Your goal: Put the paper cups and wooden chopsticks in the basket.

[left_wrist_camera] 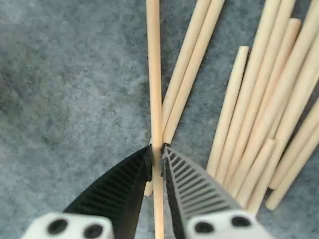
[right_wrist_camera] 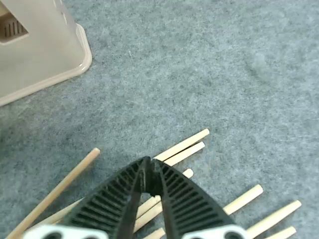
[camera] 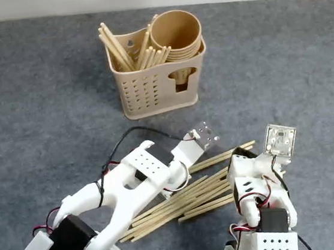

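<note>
A beige slotted basket (camera: 151, 93) stands at the back of the table, with stacked paper cups (camera: 176, 33) in one side and several wooden chopsticks (camera: 125, 48) in the other. More chopsticks (camera: 188, 202) lie in a loose pile on the grey carpet between the two arms. My left gripper (left_wrist_camera: 157, 152) is shut on one chopstick (left_wrist_camera: 153, 74), which crosses over two others. The rest of the pile (left_wrist_camera: 259, 124) lies beside it. Over the pile's far end, my right gripper (right_wrist_camera: 148, 167) is shut with nothing in it, above chopstick ends (right_wrist_camera: 182, 147).
The basket's corner (right_wrist_camera: 40, 50) lies ahead of the right gripper, across bare grey carpet (right_wrist_camera: 199, 64). Both white arms (camera: 131, 183) crowd the near edge over the pile. Carpet on either side of the basket is free.
</note>
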Action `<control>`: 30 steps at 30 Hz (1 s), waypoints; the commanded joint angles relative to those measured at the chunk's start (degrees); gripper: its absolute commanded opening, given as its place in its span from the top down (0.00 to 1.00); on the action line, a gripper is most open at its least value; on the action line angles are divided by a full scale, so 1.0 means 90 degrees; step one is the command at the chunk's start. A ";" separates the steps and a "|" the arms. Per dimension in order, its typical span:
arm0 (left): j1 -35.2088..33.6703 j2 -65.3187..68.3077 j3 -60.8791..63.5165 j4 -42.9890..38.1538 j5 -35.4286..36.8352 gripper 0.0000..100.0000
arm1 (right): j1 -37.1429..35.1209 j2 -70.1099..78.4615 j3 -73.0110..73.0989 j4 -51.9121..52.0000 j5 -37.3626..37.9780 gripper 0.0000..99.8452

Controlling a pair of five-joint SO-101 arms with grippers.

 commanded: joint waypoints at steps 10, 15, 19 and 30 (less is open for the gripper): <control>-0.0103 -0.0112 -0.0308 0.0068 0.0039 0.99 | 0.0063 -0.0112 0.0874 -0.0151 0.0049 0.99; -0.0151 -0.0571 -0.0405 0.0479 0.0029 0.99 | 0.0063 -0.0112 0.0874 -0.0151 0.0049 0.99; -0.0366 -0.0991 -0.0298 0.0557 0.0029 0.99 | 0.0063 -0.0112 0.0874 -0.0142 0.0049 0.99; -0.1040 -0.1861 -0.0220 0.0821 0.0029 0.99 | 0.0063 -0.0112 0.0874 -0.0142 0.0049 0.99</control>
